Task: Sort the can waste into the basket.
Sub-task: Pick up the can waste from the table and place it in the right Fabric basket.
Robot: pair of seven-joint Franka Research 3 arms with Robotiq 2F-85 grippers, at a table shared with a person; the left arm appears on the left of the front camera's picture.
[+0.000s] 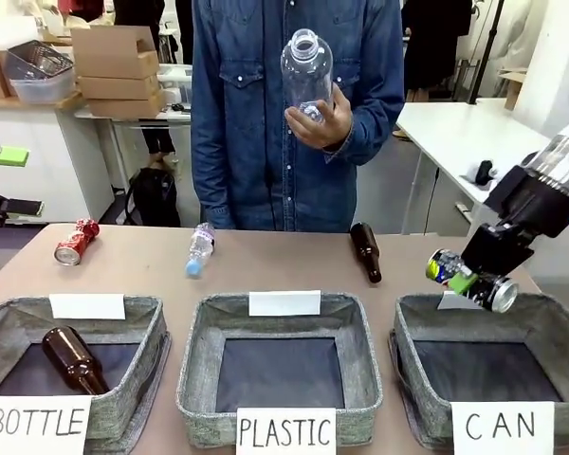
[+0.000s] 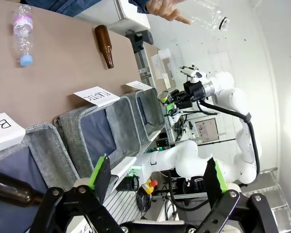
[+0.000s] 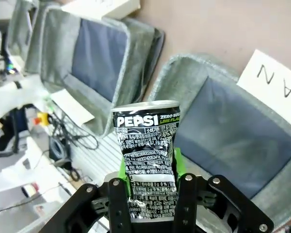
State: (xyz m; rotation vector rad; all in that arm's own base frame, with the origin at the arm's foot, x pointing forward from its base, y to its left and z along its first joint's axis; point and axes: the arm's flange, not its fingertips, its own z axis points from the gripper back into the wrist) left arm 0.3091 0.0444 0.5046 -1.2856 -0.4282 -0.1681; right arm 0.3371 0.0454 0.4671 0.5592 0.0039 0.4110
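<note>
Hanging in the air above the far left corner of the CAN basket (image 1: 550, 309), the dark Pepsi Zero can (image 1: 448, 268) is tilted on its side and clamped by its middle between the green pads of the right hand (image 3: 149, 169), so it is carried to its place but not yet dropped. The basket's dark lining looks bare, so by my reading no can is sorted yet and the task is somewhat short of halfway. The second can, a red one (image 1: 76, 242), lies on its side at the far left of the tabletop (image 1: 275, 265), well apart from that basket, and has to be fetched after this one is let go. The left hand (image 2: 157, 174) holds nothing, its fingers spread wide above the BOTTLE basket (image 1: 142, 313). Counted: two cans, one held and one lying loose; three grey baskets in a near row, lettered BOTTLE, PLASTIC (image 1: 356, 313) and CAN from left to right; two brown glass bottles, one inside the BOTTLE basket (image 1: 71, 360) and one on the far tabletop (image 1: 365, 251); two clear plastic bottles, one lying on the tabletop (image 1: 200, 249) and one held up by the person's hand (image 1: 324, 121).
</note>
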